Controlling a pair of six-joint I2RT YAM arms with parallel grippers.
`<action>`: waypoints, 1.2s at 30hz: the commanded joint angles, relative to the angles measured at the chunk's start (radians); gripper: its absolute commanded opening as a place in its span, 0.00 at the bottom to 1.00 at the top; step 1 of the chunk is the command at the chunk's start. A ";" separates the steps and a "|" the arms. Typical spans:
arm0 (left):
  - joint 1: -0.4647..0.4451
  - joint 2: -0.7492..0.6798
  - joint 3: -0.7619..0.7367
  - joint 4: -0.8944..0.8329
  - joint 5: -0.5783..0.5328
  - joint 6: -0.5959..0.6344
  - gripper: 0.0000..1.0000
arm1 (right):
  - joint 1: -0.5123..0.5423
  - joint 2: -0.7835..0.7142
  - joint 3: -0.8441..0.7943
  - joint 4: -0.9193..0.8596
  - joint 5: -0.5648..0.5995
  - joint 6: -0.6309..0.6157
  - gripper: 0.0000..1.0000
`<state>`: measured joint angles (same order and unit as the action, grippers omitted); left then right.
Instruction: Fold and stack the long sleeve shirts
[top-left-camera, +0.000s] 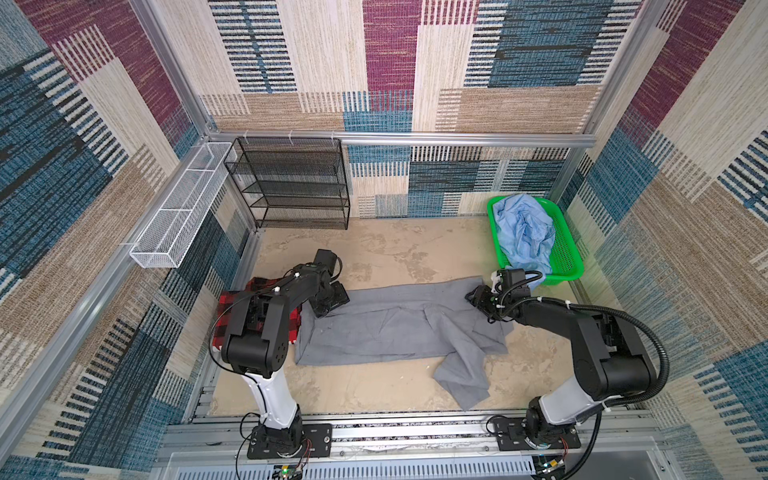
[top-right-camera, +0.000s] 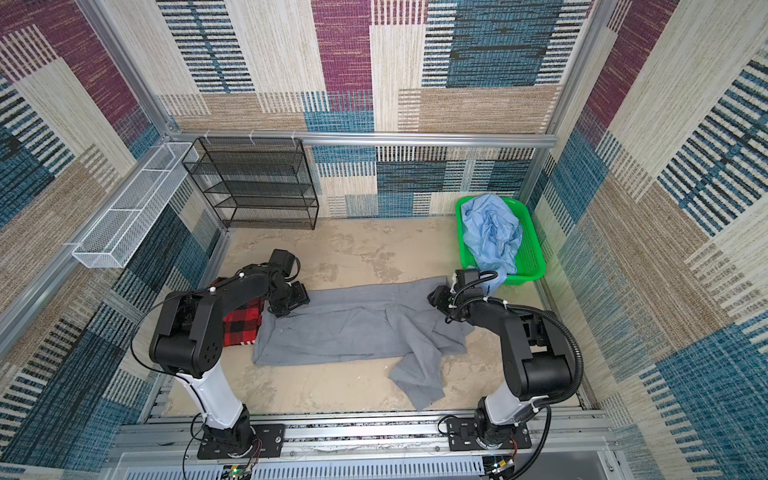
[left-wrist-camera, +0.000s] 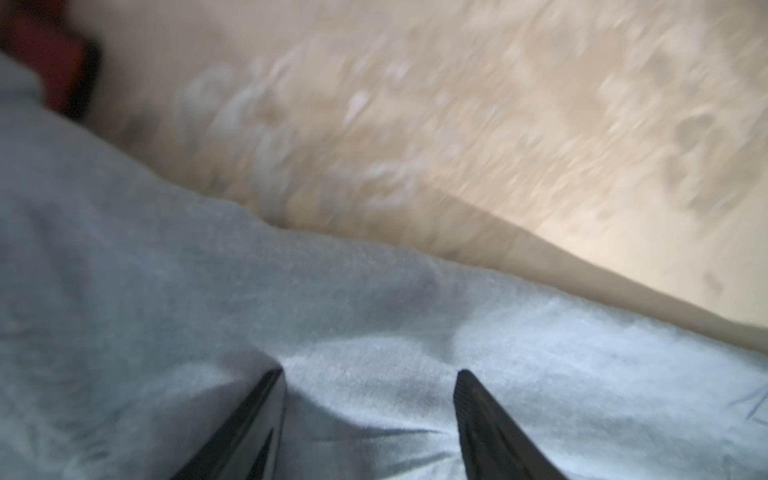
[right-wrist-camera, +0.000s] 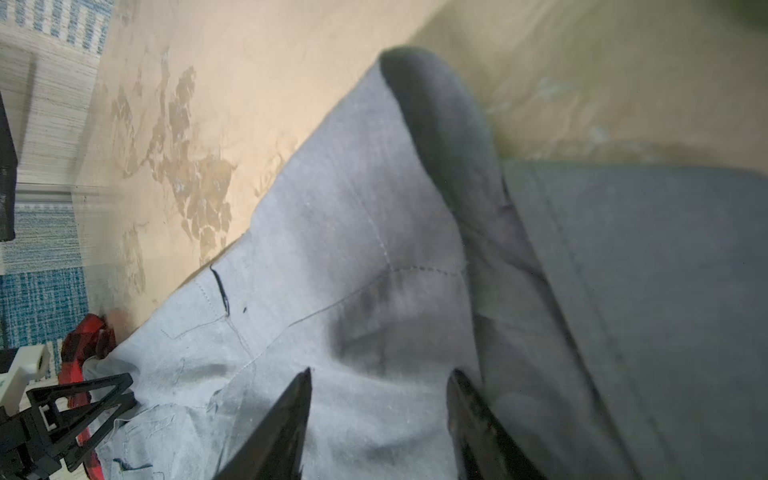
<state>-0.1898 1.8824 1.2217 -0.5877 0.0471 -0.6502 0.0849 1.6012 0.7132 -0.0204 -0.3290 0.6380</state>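
Tan tabletop (top-left-camera: 374, 249) held the grey shirt (top-left-camera: 386, 328) at centre, a sleeve (top-left-camera: 461, 374) trailing toward 5 o'clock. Your left gripper (left-wrist-camera: 370, 374) and right gripper (right-wrist-camera: 380, 374) stood spread, empty, at its 9 and 3 o'clock ends; folding risked bunching that sleeve.

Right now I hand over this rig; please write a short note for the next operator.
Left gripper: open, over the left end of the grey shirt.
Right gripper: open, over its right end.
Plaid shirt: at the left, looks folded, partly hidden.
Light blue shirt: crumpled in the green basket.
Done: grey shirt laid as a long strip.
To do: tuck its loose sleeve, finish folding, fold the blue one, stack all.
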 joint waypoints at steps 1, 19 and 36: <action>0.006 0.089 0.103 -0.035 -0.008 0.053 0.69 | -0.004 0.011 0.017 -0.032 0.043 0.022 0.55; 0.001 -0.190 0.235 -0.199 0.148 0.077 0.94 | 0.287 -0.746 -0.031 -0.596 0.192 0.079 0.76; 0.001 -0.518 -0.046 -0.344 0.042 0.308 0.94 | 0.900 -0.744 -0.016 -0.963 0.478 0.438 0.71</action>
<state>-0.1902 1.3941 1.2007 -0.9161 0.1299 -0.4129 0.9253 0.8253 0.6926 -0.9562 0.0834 0.9668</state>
